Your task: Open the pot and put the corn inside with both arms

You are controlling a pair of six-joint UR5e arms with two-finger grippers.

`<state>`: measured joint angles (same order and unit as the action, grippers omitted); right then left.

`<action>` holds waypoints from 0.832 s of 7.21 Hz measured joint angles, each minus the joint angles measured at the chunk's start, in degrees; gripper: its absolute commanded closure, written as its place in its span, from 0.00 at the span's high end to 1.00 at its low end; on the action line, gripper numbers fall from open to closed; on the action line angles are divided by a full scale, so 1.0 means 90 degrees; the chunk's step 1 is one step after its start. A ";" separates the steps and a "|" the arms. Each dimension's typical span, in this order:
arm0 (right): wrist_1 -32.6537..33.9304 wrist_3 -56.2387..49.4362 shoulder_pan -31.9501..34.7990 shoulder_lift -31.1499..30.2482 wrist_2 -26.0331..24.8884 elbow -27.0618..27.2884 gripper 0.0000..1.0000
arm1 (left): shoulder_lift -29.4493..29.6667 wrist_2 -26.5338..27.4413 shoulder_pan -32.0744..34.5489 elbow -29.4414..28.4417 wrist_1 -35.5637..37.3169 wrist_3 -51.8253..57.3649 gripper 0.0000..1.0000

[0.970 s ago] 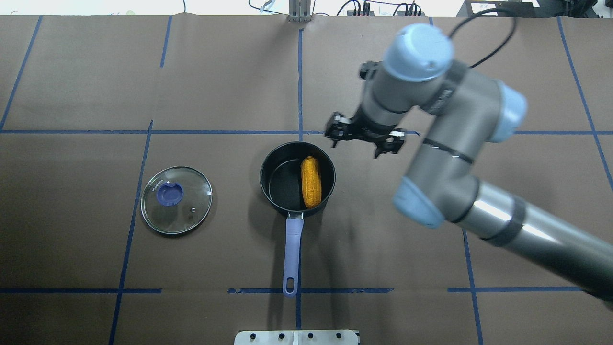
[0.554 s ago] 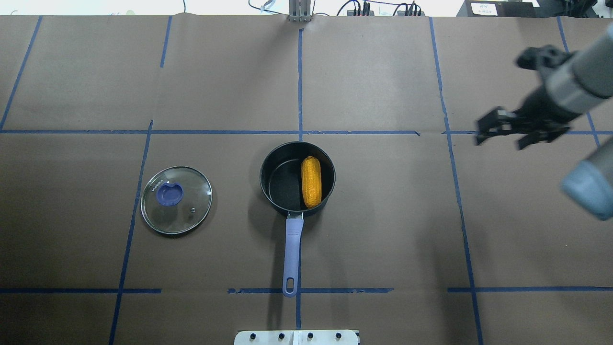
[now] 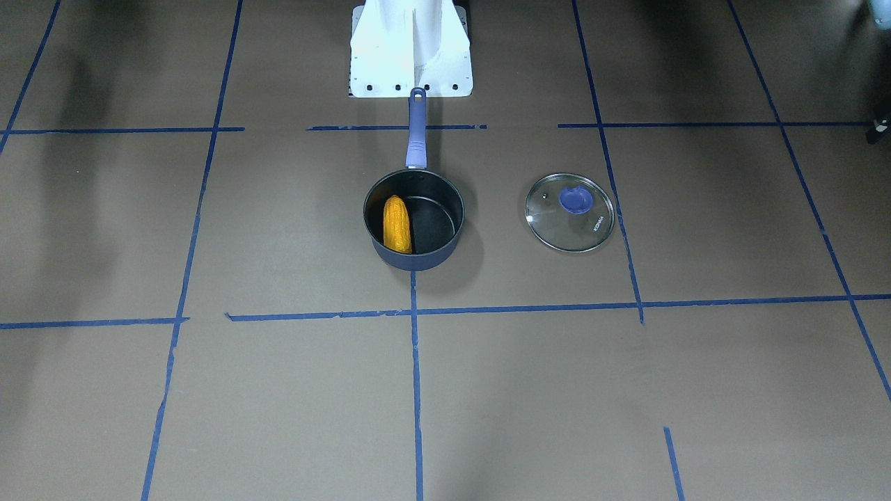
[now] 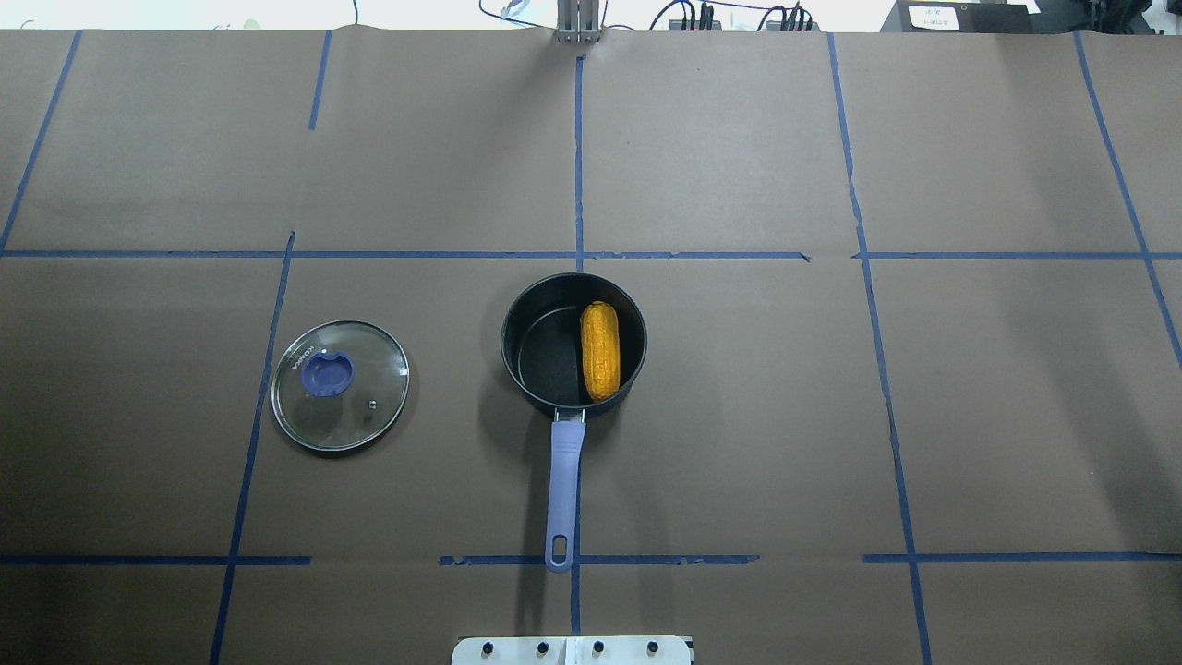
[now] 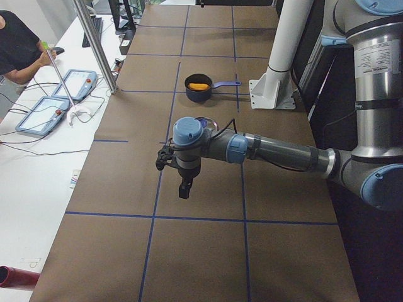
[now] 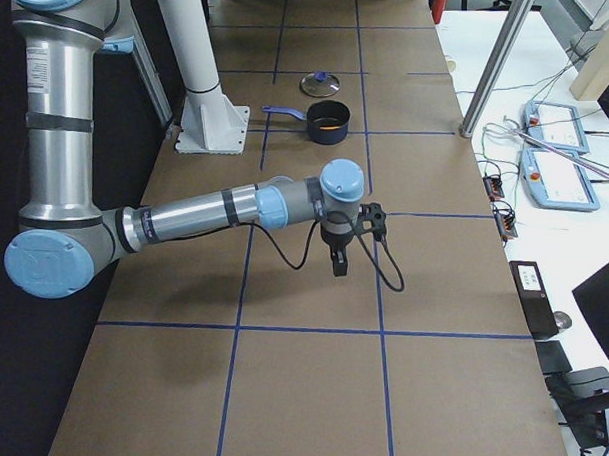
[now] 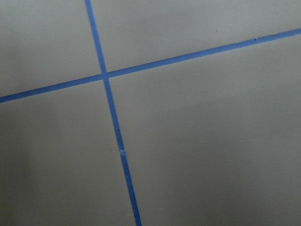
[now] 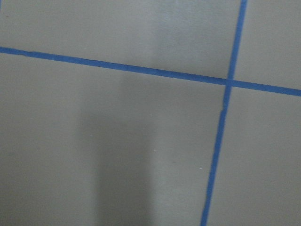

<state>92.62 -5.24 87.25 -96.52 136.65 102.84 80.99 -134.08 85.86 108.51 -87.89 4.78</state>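
Note:
The open navy pot (image 4: 545, 360) stands mid-table, its purple-blue handle (image 4: 563, 480) pointing toward the robot base. The yellow-orange corn (image 4: 599, 351) lies inside it along the right wall. The glass lid (image 4: 341, 385) lies flat on the table to the pot's left, knob up. Pot (image 3: 438, 219), corn (image 3: 397, 224) and lid (image 3: 571, 221) also show in the front-facing view. Both arms are off to the table's ends. The left gripper (image 5: 183, 190) and right gripper (image 6: 338, 265) point down over bare table, far from the pot; I cannot tell whether they are open or shut.
The table is brown paper with blue tape lines. The white base block (image 4: 572, 649) sits at the near edge by the handle's tip. Both wrist views show only paper and tape. Operators' desks with tablets (image 5: 44, 116) lie beyond the far edge.
The right arm has swung from beside the pot away to the right and out of the overhead view. Pot, corn and lid have not moved.

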 measured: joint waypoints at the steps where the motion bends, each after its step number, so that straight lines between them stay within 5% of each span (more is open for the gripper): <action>1: 0.0389 -0.0874 0.0445 0.0016 -0.0048 -0.0254 1.00 | 0.0012 -0.0033 0.0101 -0.0058 0.0140 0.0128 1.00; 6: 0.1129 -0.1642 0.0824 0.0073 -0.0302 -0.0201 1.00 | -0.0016 -0.0088 0.0166 -0.0131 0.0334 -0.0279 1.00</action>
<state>102.78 -20.02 94.67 -95.86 133.93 101.03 80.86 -134.87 87.36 107.33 -84.89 2.28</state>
